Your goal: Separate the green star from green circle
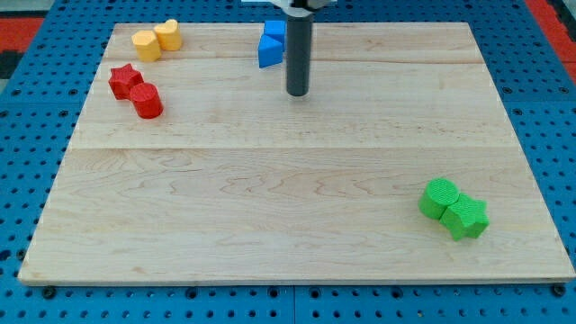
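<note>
My tip (297,93) sits upper centre on the wooden board (270,207), a bare rod with nothing to open or close.

Two blue blocks (270,45) lie just to its upper left. The green circle (439,198) and green star (466,218) touch each other at lower right, well apart from me. Red blocks (135,90) and yellow blocks (157,39) sit upper left.

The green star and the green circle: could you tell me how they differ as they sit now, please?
The green circle has a rounded outline; the green star has jutting points. The circle sits toward the view's upper left of the pair, the star toward the lower right. Both are green, touching, and far from my tip.
</note>
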Controlling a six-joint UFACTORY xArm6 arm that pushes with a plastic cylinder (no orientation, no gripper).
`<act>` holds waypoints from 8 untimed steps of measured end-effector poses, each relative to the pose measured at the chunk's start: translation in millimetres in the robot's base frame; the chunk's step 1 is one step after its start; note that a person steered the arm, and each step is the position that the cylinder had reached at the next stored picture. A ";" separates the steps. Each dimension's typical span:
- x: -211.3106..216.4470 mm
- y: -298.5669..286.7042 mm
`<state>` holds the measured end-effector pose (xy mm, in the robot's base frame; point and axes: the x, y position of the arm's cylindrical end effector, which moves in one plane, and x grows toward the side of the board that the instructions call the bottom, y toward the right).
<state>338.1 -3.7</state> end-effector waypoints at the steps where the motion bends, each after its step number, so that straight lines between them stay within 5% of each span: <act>1: -22.9 -27.1; 8: -69.4 -255.3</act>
